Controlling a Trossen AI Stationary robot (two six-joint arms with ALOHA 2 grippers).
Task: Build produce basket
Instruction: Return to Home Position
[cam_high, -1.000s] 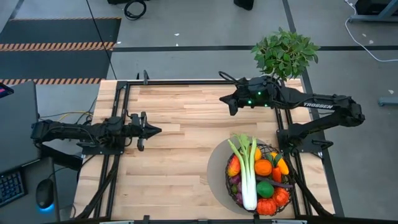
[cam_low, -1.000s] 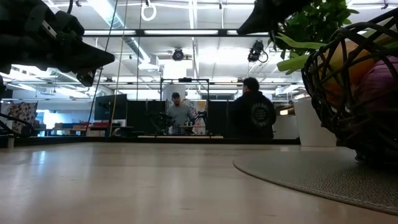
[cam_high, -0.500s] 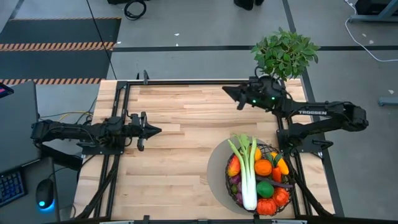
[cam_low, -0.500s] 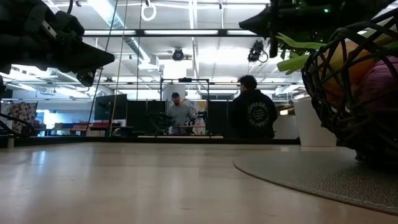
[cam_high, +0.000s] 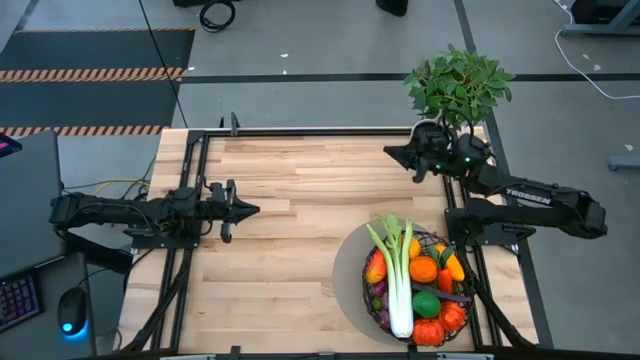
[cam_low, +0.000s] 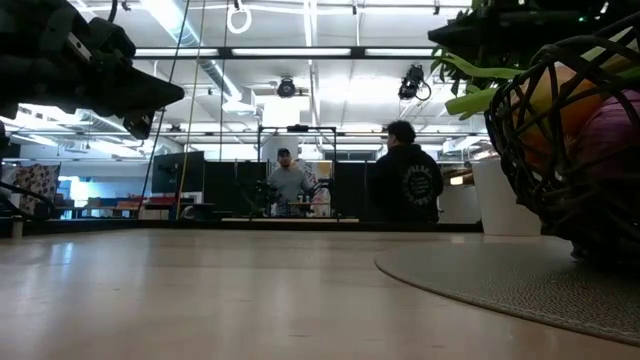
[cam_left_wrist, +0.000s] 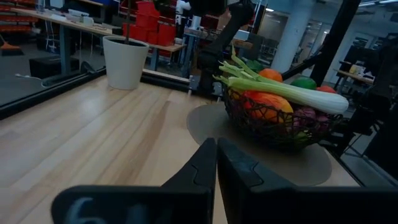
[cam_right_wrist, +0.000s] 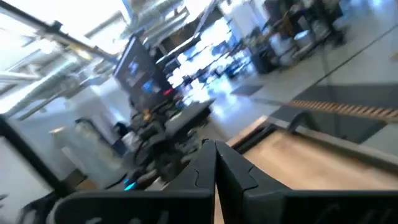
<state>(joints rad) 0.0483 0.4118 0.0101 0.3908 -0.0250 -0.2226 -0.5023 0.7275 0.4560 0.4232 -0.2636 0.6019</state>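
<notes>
High view: full basket (cam_high: 438, 238) on the right side of the desk (cam_high: 290, 260)

The basket sits on a round grey mat (cam_high: 345, 262) at the lower right of the high view, on the right arm's side. A leek (cam_high: 402, 290) lies across the heap, its white end toward the desk's near edge and its green leaves fanning toward the middle. Beside it show an orange (cam_high: 423, 269), a lime (cam_high: 426, 304) and small pumpkins (cam_high: 432, 331). More produce is packed around them, with reds and purples showing through the mesh.

Left claw (cam_high: 250, 210) hangs over the desk's left side, pointing toward the middle, well apart from the basket. Its wrist view shows its fingers (cam_left_wrist: 202, 165) pressed together with nothing between them. That view also has the basket ahead and a white pot (cam_left_wrist: 126, 62) farther off, at the desk's edge.

Right claw (cam_high: 391, 153) is at the back right of the desk, near the leafy plant (cam_high: 458, 85), pointing toward the left arm's side. Its fingers (cam_right_wrist: 230, 168) meet tip to tip, empty.

Low view has the basket's wire wall at the right edge, on the mat. The left arm (cam_low: 90, 60) is dark at upper left, and two people (cam_low: 405, 185) stand in the room behind
</notes>
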